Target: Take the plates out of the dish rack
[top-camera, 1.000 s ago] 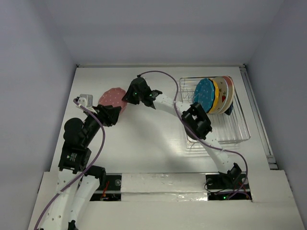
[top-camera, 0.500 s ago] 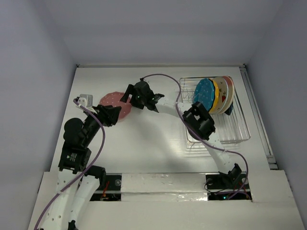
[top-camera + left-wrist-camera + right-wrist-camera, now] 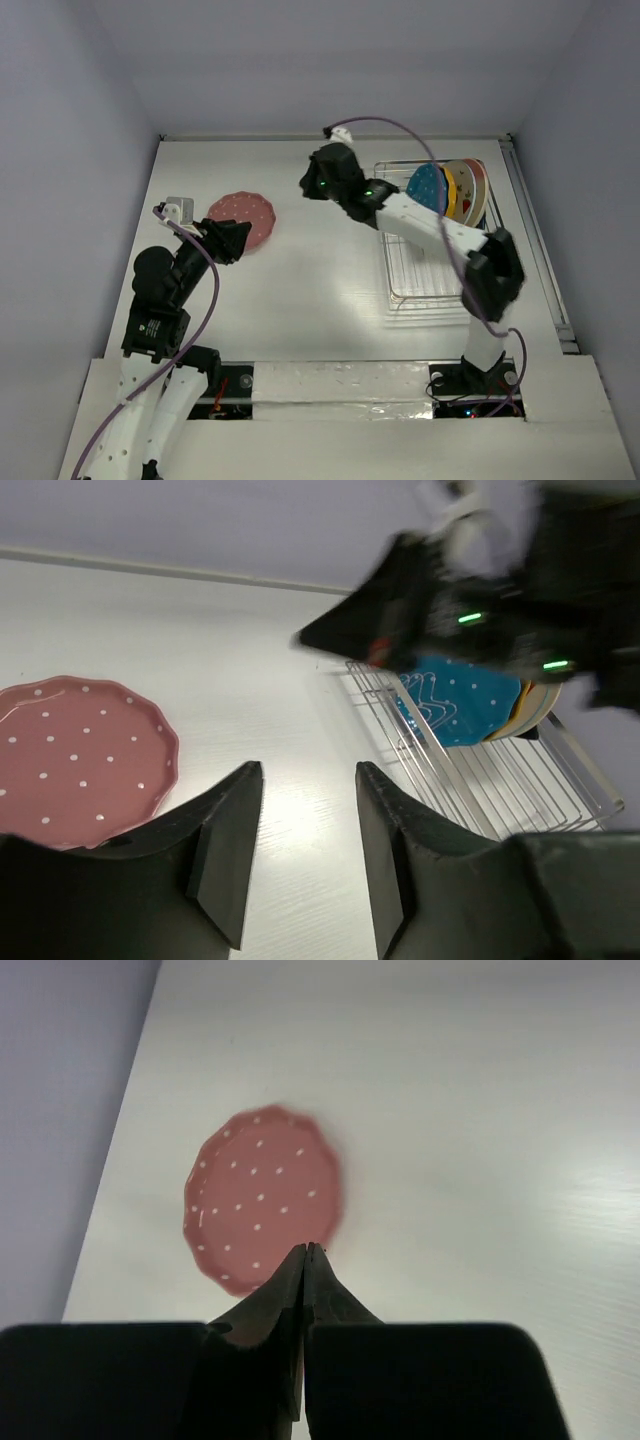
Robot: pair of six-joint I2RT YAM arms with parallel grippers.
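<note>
The red dotted plate (image 3: 242,217) (image 3: 78,760) (image 3: 262,1195) lies flat on the table at the left, with nothing holding it. My left gripper (image 3: 238,236) (image 3: 308,772) hovers at its near right edge, open and empty. My right gripper (image 3: 312,186) (image 3: 306,1249) is shut on nothing, raised above the table between that plate and the dish rack (image 3: 500,272) (image 3: 470,780). In the rack's far end stand the teal dotted plate (image 3: 427,192) (image 3: 460,705), an orange one (image 3: 449,190), a white one (image 3: 463,200) and a pink-edged one (image 3: 477,178).
The right arm's forearm (image 3: 430,222) crosses over the rack's left side. The near half of the rack holds no plates. A small grey bracket (image 3: 178,209) sits left of the red plate. Walls close in the table at the back and both sides.
The right gripper left the red dotted plate on the table, shut, and swung up and right toward the rack. The left arm stayed in place, its jaws slightly narrower.
</note>
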